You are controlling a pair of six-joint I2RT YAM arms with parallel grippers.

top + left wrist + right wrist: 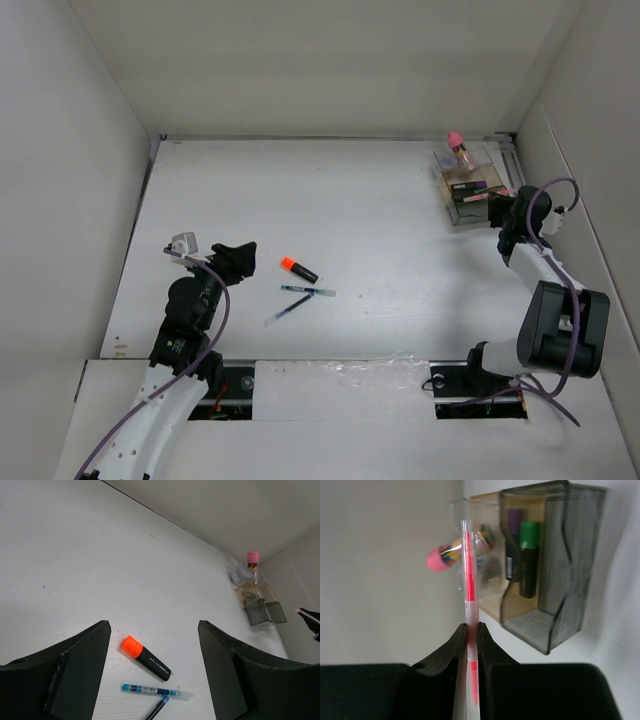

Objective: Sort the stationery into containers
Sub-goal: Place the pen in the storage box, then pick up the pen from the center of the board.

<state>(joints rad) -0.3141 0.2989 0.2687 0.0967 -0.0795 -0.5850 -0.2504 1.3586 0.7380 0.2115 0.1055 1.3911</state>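
Pinched a clear red-cored pen [469, 570] in the tightly closed right gripper [471, 630] just in front of the smoky-grey organiser [555, 615], held the left gripper [154, 626] spread wide near the orange highlighter [146, 659], and probably risked that thin pen pivoting and catching a compartment wall.

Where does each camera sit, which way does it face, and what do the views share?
Top external: above and behind the bases, looking down at the table; the left arm and right arm show.
Left wrist: low over the table, facing the far right corner; the left end effector's open fingers frame an orange highlighter.
Right wrist: close before the organiser; the right end effector grips a pink pen.
All three share the organiser and pink-topped jar.
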